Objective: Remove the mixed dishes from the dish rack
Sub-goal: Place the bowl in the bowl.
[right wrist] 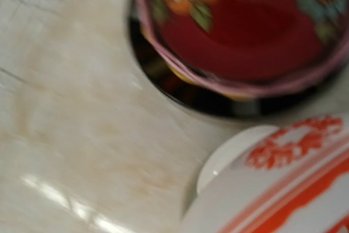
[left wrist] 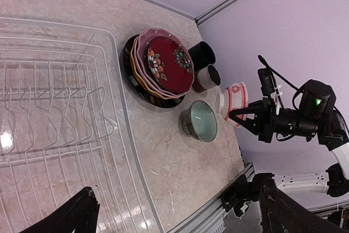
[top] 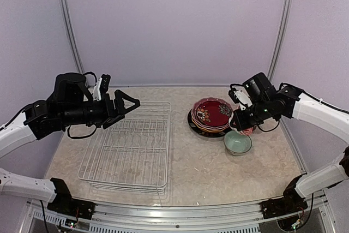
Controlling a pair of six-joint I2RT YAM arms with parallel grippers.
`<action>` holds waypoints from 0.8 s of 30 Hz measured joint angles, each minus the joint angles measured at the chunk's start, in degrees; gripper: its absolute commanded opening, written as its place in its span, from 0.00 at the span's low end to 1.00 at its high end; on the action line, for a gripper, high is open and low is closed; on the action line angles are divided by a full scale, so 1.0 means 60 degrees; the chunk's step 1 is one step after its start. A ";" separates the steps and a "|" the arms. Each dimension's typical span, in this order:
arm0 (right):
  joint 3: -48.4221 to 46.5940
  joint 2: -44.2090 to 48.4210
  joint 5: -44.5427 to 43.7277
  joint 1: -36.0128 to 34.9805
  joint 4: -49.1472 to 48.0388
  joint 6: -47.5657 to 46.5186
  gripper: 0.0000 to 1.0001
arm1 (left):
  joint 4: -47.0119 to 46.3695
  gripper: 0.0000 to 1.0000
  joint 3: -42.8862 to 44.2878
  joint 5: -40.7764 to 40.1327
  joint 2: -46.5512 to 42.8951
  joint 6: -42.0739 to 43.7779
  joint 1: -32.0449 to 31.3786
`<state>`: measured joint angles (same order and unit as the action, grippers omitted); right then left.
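Note:
The white wire dish rack (top: pixel 131 151) is empty; it also shows in the left wrist view (left wrist: pixel 54 124). My left gripper (top: pixel 128 105) hovers open and empty over the rack's far edge (left wrist: pixel 180 223). To the right of the rack, the dark red floral bowl (top: pixel 211 112) (left wrist: pixel 166 64) (right wrist: pixel 245 31) sits on stacked plates (left wrist: pixel 133 72). A pale-green bowl (top: pixel 238 143) (left wrist: pixel 200 121) stands in front of them. My right gripper (top: pixel 241 121) is shut on the red-patterned white bowl (top: pixel 247 130) (left wrist: pixel 233 99) (right wrist: pixel 283 189), held tilted well above the table between the stack and the green bowl.
A black cup (left wrist: pixel 202 54) and a brown-white cup (left wrist: pixel 208 77) stand to the right of the plate stack, close to the held bowl. The table's right edge and metal rail (left wrist: pixel 218 211) run near the green bowl. Upright frame poles (top: pixel 283 25) stand at the back corners.

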<state>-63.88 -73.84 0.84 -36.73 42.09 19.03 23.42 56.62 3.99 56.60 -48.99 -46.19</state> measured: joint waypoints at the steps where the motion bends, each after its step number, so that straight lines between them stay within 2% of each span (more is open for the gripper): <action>1: 0.0044 -0.0029 -0.0186 -0.0004 0.0160 -0.0025 0.00 | 0.0036 0.99 0.0004 0.0000 0.0036 0.0004 0.0000; 8: 0.0495 -0.0634 -0.0790 -0.0015 0.0561 -0.0168 0.00 | 0.0339 0.99 0.0011 -0.0036 0.0102 0.0011 0.0000; 24: 0.0441 -0.2208 -0.1351 -0.0375 0.0659 -0.0535 0.01 | 0.0470 0.99 0.0011 -0.0117 0.0135 0.0011 0.0033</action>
<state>-61.23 -87.09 -7.27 -38.98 46.04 15.81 26.24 56.69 3.29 57.41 -48.93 -46.00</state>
